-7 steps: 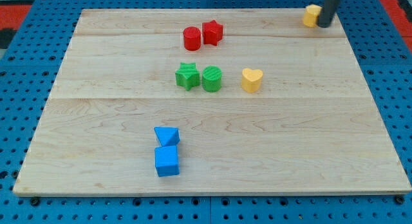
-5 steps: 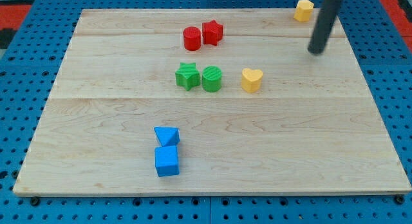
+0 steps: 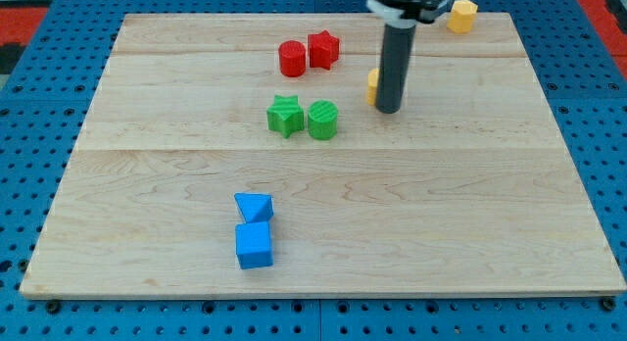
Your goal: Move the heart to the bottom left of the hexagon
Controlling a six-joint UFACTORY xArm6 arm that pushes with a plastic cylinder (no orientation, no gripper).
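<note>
Robot lab bench, blue pegboard [image 3: 39, 312], wooden board [image 3: 441, 214]

desk [image 3: 490, 233]: pale wooden board on a blue pegboard base
red cylinder [image 3: 292, 59]: near the view's top, touching the red star on its right
red star [image 3: 323, 49]: just right of the red cylinder
green star [image 3: 284, 116]: mid-board, touching the green cylinder
green cylinder [image 3: 322, 120]: right of the green star, ridged top
blue triangular block [image 3: 255, 207]: lower left of centre, resting against the blue cube below it
blue cube [image 3: 254, 245]: nearest the view's bottom
</note>
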